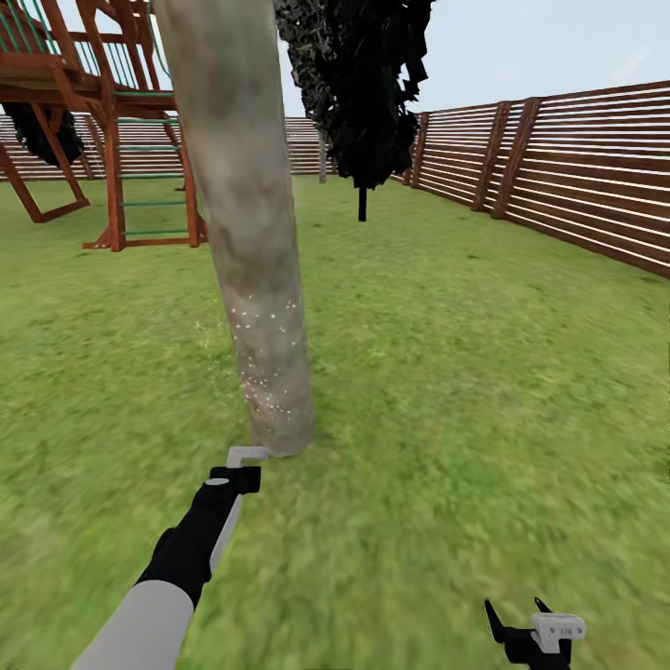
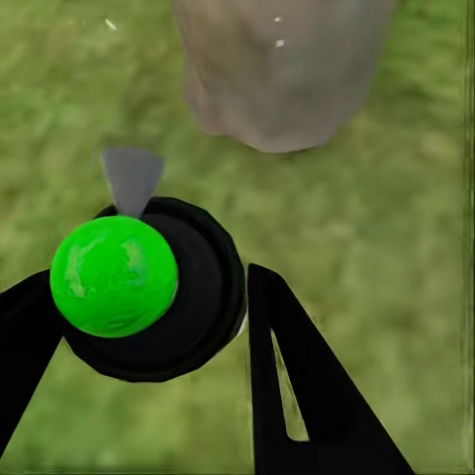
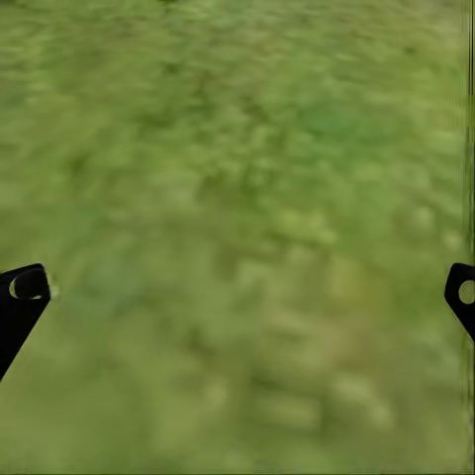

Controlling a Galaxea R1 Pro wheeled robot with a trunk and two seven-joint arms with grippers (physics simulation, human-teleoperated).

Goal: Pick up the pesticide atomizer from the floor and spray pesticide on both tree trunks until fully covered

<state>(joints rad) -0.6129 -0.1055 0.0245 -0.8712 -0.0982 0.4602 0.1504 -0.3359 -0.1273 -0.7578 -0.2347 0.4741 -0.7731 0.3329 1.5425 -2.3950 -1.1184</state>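
The pesticide atomizer (image 2: 148, 287) is already off the floor (image 1: 484, 391), clamped between the fingers of the left gripper (image 2: 148, 327) and aimed at the base of the near tree trunk (image 1: 251, 233). White pesticide (image 1: 265, 358) specks dot only the lower trunk, so coverage appears partial, and no second treated tree is visible. The right gripper (image 3: 237, 297) hangs spread apart and empty over grass.

Grass floor (image 1: 465, 391); tree trunk (image 1: 251, 233) rooted in it, wooden play frame (image 1: 102, 121) standing behind trunk.
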